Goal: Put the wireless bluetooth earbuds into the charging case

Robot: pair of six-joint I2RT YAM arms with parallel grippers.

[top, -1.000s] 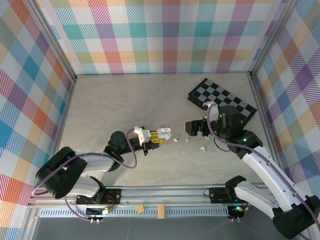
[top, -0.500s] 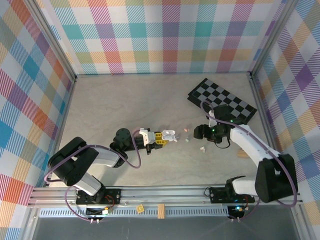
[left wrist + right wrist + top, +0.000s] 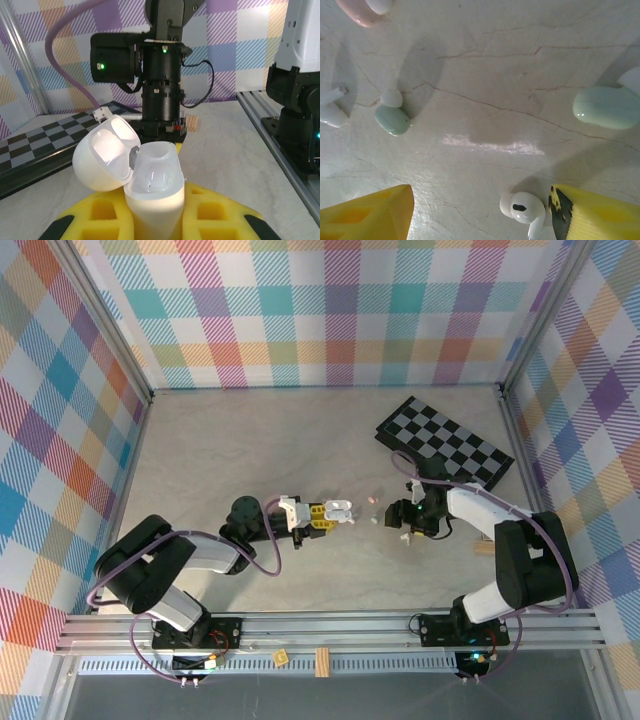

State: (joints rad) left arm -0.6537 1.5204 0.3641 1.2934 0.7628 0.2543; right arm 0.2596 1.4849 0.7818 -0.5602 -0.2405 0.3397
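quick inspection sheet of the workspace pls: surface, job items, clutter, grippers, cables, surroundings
surface: pale veined table, no spills seen
job's things: white charging case, lid open, no bud seen inside; pink earbud, mint earbud, white earbud and others loose on the table
clutter: checkerboard, far right
grippers: left gripper shut on the charging case; right gripper open, low over the table, white earbud beside one finger
cables: purple cable, clear of the earbuds
surroundings: plaid walls
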